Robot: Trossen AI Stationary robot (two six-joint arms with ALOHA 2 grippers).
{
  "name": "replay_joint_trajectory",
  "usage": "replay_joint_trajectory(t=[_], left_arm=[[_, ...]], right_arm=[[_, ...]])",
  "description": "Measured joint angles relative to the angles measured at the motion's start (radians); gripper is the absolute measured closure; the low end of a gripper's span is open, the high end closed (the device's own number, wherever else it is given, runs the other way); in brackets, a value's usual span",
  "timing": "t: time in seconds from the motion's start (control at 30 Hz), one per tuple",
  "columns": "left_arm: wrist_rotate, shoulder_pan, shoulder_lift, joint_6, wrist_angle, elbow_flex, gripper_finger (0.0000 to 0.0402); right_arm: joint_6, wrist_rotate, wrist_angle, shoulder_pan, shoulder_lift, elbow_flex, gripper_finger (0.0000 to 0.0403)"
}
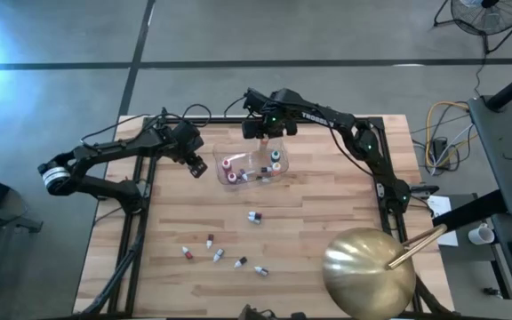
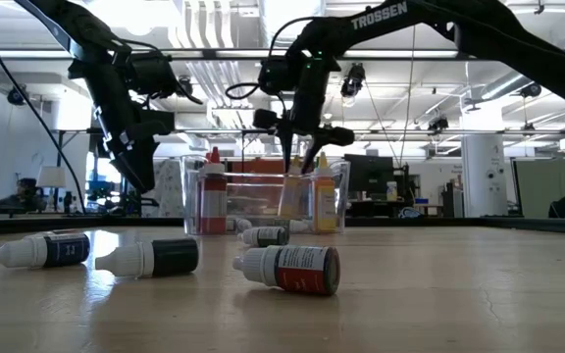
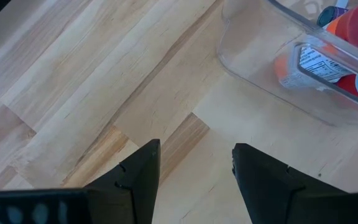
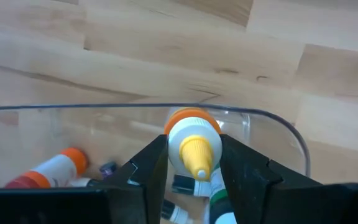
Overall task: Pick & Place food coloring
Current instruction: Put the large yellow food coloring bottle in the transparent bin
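We are seeing the right hand (image 4: 194, 165) hanging over the far end of the clear plastic tub (image 1: 249, 165), its two fingers (image 4: 151, 168) closing on a yellow-tipped bottle (image 4: 194, 146) with an orange collar, which is pointing up between them just inside the tub's curved wall. In the low view this hand (image 2: 299, 157) is reaching down from above into the tub (image 2: 263, 201), where a red-capped bottle (image 2: 213, 196) and a yellowish bottle (image 2: 324, 201) are standing upright.

More food coloring is inside the tub: in the right wrist view a red bottle with an orange base (image 4: 55, 168) is standing upright on the tub floor, and in the left wrist view a labelled reddish bottle (image 3: 328, 62) is showing through the wall.

The left hand (image 3: 194, 180) is hovering just beside the tub on its left side, over bare bench (image 3: 92, 93), its fingers (image 3: 138, 180) standing apart and holding nothing.

On the near side of the tub, well apart from it, loose bottles are lying scattered on the bench (image 1: 327, 204): one pair (image 1: 254, 217) closest to the tub, and a loose row of others (image 1: 220, 256) farther toward the bench's front edge. In the low view three of them are lying on their sides, a dark-labelled one (image 2: 150, 257), a blue-labelled one (image 2: 42, 250) and a red-labelled one (image 2: 289, 269).

A big gold dome (image 1: 369, 271) is sitting at the front right corner of the bench, far from the tub.
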Motion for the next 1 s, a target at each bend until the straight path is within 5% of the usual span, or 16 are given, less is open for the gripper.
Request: replay_joint_trajectory(t=[0.37, 0.67, 0.87, 1.0], left_arm=[[0.0, 0.0, 0.0, 0.0, 0.0, 0.0, 0.0227], [0.0, 0.0, 0.0, 0.0, -0.002, 0.0, 0.0227], [0.0, 0.0, 0.0, 0.0, -0.006, 0.0, 0.0227], [0.0, 0.0, 0.0, 0.0, -0.008, 0.0, 0.0227]], right_arm=[[-0.072, 0.015, 0.019, 0.011, 0.0, 0.0, 0.0272], [-0.36, 0.027, 0.021, 0.076, 0.0, 0.0, 0.0283], [-0.683, 0.168, 0.021, 0.111, 0.0, 0.0, 0.0275], [-0.768, 0.17, 0.023, 0.118, 0.0, -0.002, 0.0273]])
